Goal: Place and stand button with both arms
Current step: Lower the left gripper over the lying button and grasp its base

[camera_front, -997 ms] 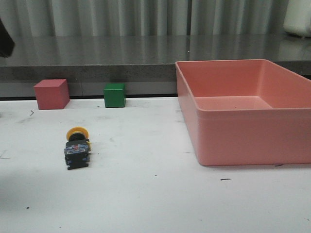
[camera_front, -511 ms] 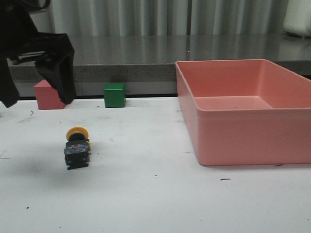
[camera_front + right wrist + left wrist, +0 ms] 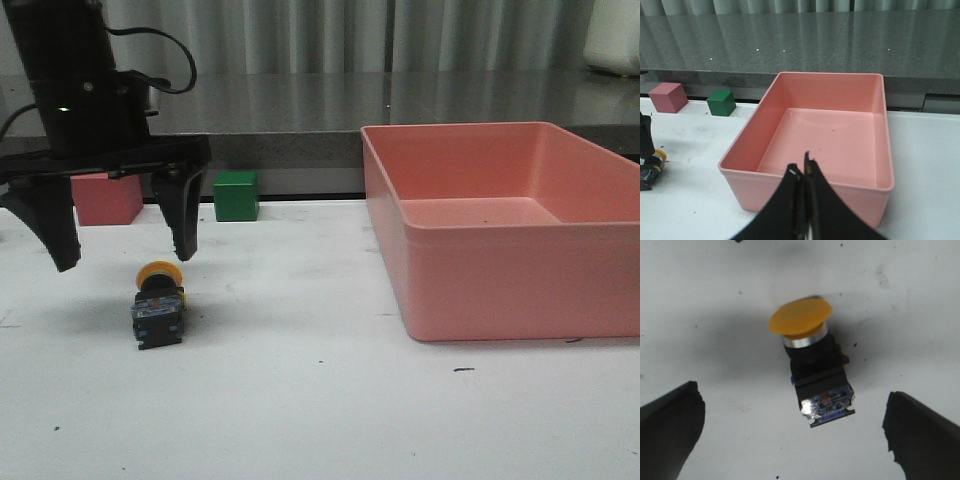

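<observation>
The button (image 3: 159, 305) lies on its side on the scuffed white table (image 3: 320, 400) — smooth yellow mushroom cap, silvery collar, blocky dark base. The left gripper (image 3: 122, 248) hangs over it, matte black fingers spread wide, touching nothing. The right gripper (image 3: 802, 172) is pressed together facing the glossy pink bin (image 3: 520, 290) — its arm cut off from sight

No text, brand, number or sign can be read anywhere. The button (image 3: 812, 369) carries a small blue-and-silver plate on its base end with a red spot that may be a marking, but the left wrist view shows it too blurred to make out.
</observation>
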`<action>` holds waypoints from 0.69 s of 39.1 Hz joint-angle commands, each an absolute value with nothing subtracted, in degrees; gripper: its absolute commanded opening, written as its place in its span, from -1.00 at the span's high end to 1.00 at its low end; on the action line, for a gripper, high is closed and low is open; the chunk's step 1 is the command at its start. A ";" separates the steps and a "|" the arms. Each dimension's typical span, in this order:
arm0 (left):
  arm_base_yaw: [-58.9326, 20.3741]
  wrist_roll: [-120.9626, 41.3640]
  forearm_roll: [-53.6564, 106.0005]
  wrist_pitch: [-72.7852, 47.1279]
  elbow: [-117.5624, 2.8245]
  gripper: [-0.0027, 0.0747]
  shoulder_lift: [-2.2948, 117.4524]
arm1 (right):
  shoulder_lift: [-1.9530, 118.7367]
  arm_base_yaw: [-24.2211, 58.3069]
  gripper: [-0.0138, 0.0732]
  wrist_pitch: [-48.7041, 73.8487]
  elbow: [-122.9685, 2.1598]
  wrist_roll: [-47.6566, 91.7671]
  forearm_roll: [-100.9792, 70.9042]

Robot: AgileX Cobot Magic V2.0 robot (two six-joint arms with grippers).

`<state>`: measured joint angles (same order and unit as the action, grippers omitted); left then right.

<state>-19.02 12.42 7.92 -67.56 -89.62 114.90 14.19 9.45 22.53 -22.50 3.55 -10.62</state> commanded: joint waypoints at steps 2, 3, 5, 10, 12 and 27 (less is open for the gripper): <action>-19.45 13.91 10.09 -71.81 -95.42 -0.86 115.84 | 14.74 9.12 0.84 17.61 -24.02 3.88 -10.27; -19.45 14.06 10.24 -72.22 -96.10 -0.86 116.49 | 14.74 9.12 0.84 17.61 -24.02 3.88 -10.27; -19.45 14.52 10.38 -72.36 -97.49 -0.86 117.88 | 14.74 9.12 0.84 17.61 -24.02 3.88 -10.27; -19.45 14.70 11.77 -72.36 -99.99 -0.86 120.73 | 14.74 9.12 0.84 17.61 -24.02 3.88 -10.27; -19.33 14.70 12.33 -72.36 -100.61 -0.86 121.73 | 14.74 9.12 0.84 17.61 -24.02 3.88 -10.27; -19.33 14.70 12.70 -72.36 -100.94 -0.79 123.40 | 14.74 9.12 0.84 17.61 -24.02 3.88 -10.27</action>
<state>-19.02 14.03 11.48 -69.24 -99.33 126.70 14.19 9.45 22.53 -22.50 3.66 -10.62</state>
